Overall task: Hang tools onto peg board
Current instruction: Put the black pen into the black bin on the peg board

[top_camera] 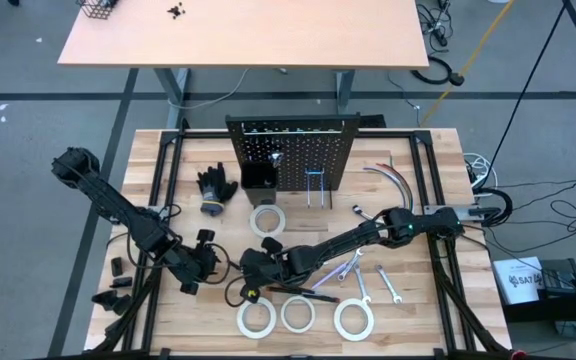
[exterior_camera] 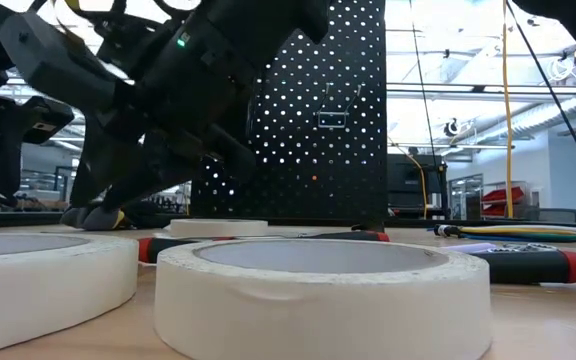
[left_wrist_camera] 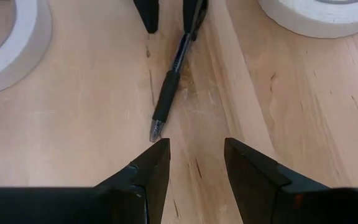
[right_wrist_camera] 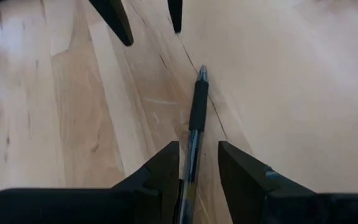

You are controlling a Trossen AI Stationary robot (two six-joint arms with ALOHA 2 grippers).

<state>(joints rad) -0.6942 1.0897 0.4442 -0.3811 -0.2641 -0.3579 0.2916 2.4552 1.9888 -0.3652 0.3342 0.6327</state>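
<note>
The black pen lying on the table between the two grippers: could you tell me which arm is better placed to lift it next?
Right, probably. The right gripper already straddles the pen, whose barrel runs between its fingers. The left gripper is open just short of the tip, not around it.

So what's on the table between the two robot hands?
A black pen lies on the bare wood between the left end effector and the right end effector, seen in both wrist views.
</note>
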